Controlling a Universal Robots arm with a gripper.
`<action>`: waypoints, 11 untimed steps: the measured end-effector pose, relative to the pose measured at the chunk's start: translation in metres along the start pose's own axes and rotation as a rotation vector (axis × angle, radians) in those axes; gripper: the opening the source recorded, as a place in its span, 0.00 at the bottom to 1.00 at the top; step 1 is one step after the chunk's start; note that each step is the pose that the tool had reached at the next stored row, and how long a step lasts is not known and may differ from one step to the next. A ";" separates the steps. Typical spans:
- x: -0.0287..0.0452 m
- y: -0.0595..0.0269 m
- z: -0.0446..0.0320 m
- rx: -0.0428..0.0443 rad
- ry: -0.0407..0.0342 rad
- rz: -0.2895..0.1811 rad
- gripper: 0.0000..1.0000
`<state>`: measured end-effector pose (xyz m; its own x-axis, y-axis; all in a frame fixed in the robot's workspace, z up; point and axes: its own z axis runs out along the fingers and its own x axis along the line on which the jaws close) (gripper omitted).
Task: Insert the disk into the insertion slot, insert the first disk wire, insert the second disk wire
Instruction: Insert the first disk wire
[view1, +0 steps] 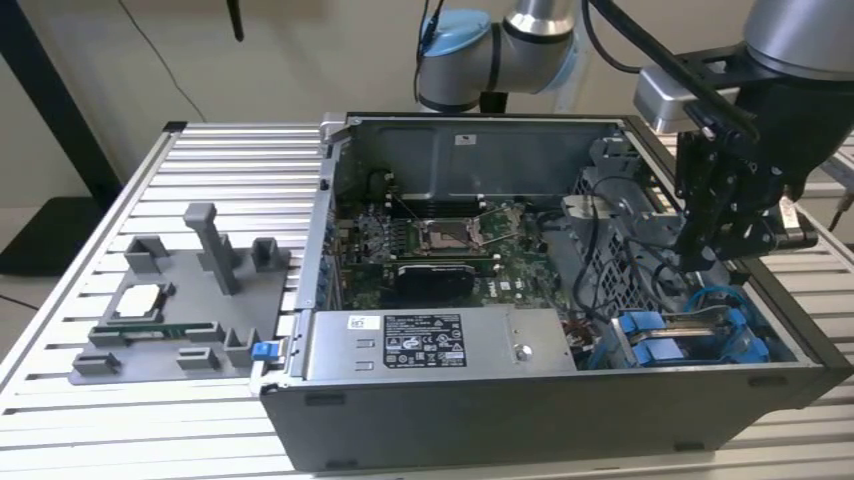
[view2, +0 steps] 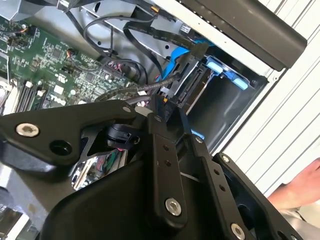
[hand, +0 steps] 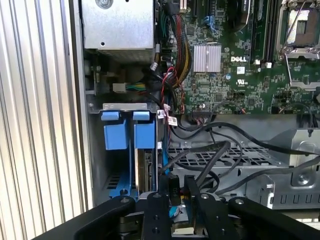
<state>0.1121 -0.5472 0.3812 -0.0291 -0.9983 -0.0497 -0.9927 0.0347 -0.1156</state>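
The black end effector (view1: 703, 262) is clamped on a black wire plug (hand: 173, 191) just beside the silver-grey blue-framed hard drive (view2: 199, 86). The drive sits inside the grey sheet-metal bay (hand: 125, 106).

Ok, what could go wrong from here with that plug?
The black connector in the end effector could enter crooked at the insertion slot and jam. Loose black cables beside it could snag. A person's hand beside the case is near the arm.
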 end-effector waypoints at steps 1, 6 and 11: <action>0.0000 0.0001 0.0001 0.0001 0.0000 0.000 0.00; 0.0002 0.0002 0.0012 0.0000 0.0000 0.000 0.00; 0.0015 0.0003 0.0022 -0.0028 0.0000 0.000 0.00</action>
<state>0.1121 -0.5486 0.3789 -0.0295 -0.9983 -0.0497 -0.9930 0.0349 -0.1128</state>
